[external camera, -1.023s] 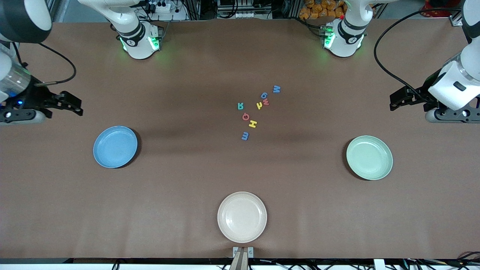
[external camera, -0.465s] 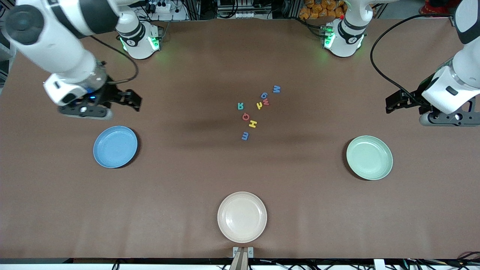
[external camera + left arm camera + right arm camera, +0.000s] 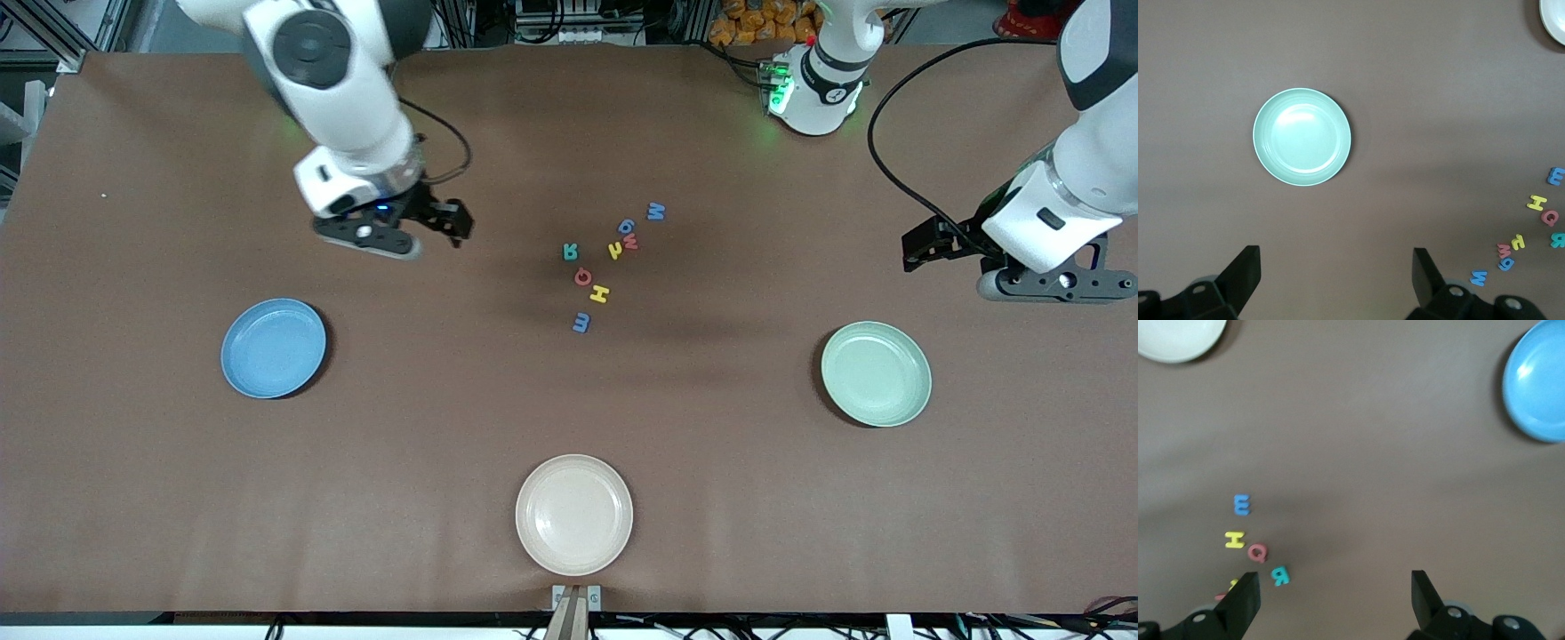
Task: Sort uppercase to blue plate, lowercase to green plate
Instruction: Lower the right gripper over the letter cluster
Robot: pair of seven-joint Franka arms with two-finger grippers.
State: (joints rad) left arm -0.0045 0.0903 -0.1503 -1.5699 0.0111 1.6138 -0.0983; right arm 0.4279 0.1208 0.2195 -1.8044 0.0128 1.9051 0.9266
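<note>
Eight small letters lie mid-table. The uppercase ones are blue M (image 3: 656, 211), teal R (image 3: 571, 252), red Q (image 3: 583, 276), yellow H (image 3: 599, 293) and blue E. The lowercase ones are blue g (image 3: 627, 226), dark red w (image 3: 631, 242) and a small yellow h (image 3: 614, 251). The blue plate (image 3: 273, 348) and the green plate (image 3: 876, 373) hold nothing. My right gripper (image 3: 455, 224) hangs open and empty over bare table beside the cluster, with R (image 3: 1279, 575) by one finger. My left gripper (image 3: 916, 247) is open and empty over the table's left-arm end, seeing the green plate (image 3: 1302, 137).
A cream plate (image 3: 574, 515) sits near the table's front edge, nearer the camera than the letters. Bare brown table lies between the letters and each coloured plate. The left arm's black cable (image 3: 889, 151) loops above the table.
My right arm has swung from the table's right-arm end toward the letter cluster. My left gripper has edged slightly toward the letters. No letter has moved.
</note>
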